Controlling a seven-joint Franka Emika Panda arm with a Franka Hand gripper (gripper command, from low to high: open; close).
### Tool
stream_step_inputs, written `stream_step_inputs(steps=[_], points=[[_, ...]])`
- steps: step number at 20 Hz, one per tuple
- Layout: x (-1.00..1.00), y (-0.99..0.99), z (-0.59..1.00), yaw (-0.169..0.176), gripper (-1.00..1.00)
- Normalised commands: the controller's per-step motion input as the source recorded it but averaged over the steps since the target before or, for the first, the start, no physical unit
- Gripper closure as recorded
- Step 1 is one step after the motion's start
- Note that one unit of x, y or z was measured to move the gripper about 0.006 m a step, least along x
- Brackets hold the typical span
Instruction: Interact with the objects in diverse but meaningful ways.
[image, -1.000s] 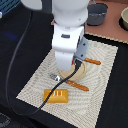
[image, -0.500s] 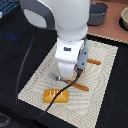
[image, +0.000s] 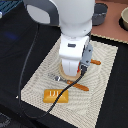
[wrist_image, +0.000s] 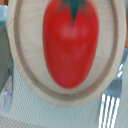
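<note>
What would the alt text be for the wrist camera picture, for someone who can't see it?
A close, blurry look straight down at a red tomato with a green stem, lying on a tan round plate. A fork lies beside the plate on a pale woven placemat; the gripper itself is not in view.

red tomato (wrist_image: 69, 44) on tan plate (wrist_image: 30, 75), fork (wrist_image: 111, 107) beside
</note>
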Motion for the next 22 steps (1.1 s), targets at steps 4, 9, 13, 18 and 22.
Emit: stream_step_inputs(steps=[4,9,13,18,22], points=[[0.0,-0.87,0.52,-0.019,-1.0],[0.16,-0.73,0.43,0.0,-1.0],[0.23,-0.59,0.15,0.0,-1.0],[0.43,-0.37,0.0,0.107,-1.0],[0.29,-0.44,-0.07,0.184,-1.0]])
